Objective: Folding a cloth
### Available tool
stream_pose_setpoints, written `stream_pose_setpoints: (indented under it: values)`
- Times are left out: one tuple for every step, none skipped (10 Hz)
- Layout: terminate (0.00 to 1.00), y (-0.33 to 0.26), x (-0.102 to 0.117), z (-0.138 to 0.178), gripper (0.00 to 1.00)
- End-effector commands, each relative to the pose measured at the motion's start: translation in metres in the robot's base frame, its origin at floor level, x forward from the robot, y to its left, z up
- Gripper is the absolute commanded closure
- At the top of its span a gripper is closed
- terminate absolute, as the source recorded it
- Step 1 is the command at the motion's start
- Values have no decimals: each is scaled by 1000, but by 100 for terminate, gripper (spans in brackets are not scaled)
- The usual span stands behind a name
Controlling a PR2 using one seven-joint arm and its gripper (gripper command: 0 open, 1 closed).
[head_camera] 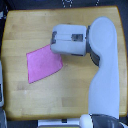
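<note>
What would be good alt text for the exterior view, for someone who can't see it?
Seen from above, a flat pink cloth lies on a wooden table, its corner toward the exterior view's right hidden under a white robot arm. The arm's boxy wrist covers that corner, so its pincer cannot be seen.

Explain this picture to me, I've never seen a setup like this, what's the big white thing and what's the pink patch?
You are looking down from above, through a camera that is not on the machine. The big white shape is a robot arm reaching in over a wooden table. Its boxy grey end hides the claw, so I cannot tell whether it is open or holding anything. The pink patch is a thin cloth lying flat on the table, with one corner tucked under the arm's end.
</note>
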Motion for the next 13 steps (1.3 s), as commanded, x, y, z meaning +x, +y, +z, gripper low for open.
stream_pose_setpoints:
  values:
    - [0,-9,-2,3,100]
    - [0,-13,2,6,100]
    - [0,-20,6,8,100]
    - [0,-31,8,11,100]
    - [0,-48,13,17,100]
    - [0,-55,16,20,100]
    - [0,-68,23,32,100]
    - [0,-80,36,49,100]
    - [0,-82,38,54,100]
    - [0,-80,40,65,100]
    - [0,-68,37,75,100]
    - [0,-50,33,80,100]
    - [0,-26,25,89,100]
